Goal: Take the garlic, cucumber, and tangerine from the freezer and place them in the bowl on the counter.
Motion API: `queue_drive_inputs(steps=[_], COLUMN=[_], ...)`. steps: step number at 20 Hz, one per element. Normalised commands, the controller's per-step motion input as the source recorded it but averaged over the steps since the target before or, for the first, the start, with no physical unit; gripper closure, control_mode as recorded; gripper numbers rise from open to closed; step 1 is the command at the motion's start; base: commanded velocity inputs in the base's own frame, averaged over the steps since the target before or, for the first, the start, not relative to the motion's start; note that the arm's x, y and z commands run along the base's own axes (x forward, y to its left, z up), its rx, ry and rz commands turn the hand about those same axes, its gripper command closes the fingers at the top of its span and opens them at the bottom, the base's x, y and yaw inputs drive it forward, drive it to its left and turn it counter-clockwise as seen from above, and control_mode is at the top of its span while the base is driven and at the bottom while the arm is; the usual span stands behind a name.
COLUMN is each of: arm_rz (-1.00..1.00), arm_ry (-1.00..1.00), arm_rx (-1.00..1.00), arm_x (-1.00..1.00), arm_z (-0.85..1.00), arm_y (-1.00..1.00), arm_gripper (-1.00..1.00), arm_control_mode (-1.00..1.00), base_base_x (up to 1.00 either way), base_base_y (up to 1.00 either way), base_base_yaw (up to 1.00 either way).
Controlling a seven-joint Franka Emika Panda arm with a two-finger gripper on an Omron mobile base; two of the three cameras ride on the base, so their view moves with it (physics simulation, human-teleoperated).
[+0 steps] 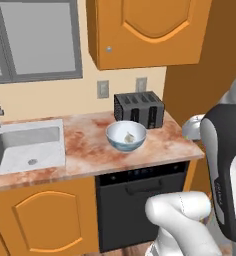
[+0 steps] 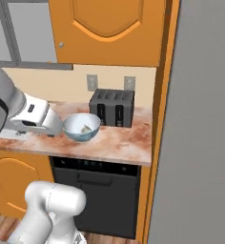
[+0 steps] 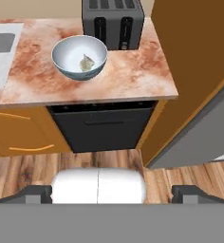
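Note:
The bowl (image 1: pixel 126 136) (image 2: pixel 81 127) (image 3: pixel 79 57) stands on the counter (image 1: pixel 85 150) in front of the toaster. The garlic (image 1: pixel 129 136) (image 2: pixel 87 128) (image 3: pixel 87 62) lies inside it, off-white and pointed. My gripper (image 3: pixel 112 193) is open, with nothing between its two dark fingertips (image 3: pixel 35 193). It hangs back from the counter, above the wooden floor, and looks down at the bowl. The freezer (image 2: pixel 200 138) (image 3: pixel 199 137) rises as a flat grey face at the right; its inside is hidden. The cucumber and the tangerine are out of view.
A black toaster (image 1: pixel 139 109) (image 3: pixel 113 21) sits behind the bowl by the wall. A white sink (image 1: pixel 25 145) is set into the counter's left. The black dishwasher front (image 1: pixel 140 200) (image 3: pixel 102 126) is under the bowl. An orange side panel (image 3: pixel 194 52) flanks the freezer.

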Motion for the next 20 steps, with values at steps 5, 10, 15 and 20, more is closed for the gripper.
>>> queue_drive_inputs(steps=[5,10,15,20], arm_rz=[0.0,0.0,0.0,0.0], arm_ry=[0.0,0.0,0.0,0.0], arm_rx=[0.0,0.0,0.0,0.0], arm_x=[0.0,0.0,0.0,0.0], arm_z=[0.0,0.0,0.0,0.0], arm_y=[0.0,0.0,0.0,0.0], arm_gripper=[-1.0,-1.0,-1.0,-1.0], arm_control_mode=[1.0,1.0,1.0,1.0], base_base_x=[-0.75,0.01,0.05,0.21], base_base_y=[-0.98,-1.0,-0.99,-0.8], base_base_yaw=[-0.05,-0.05,-0.05,-0.01])
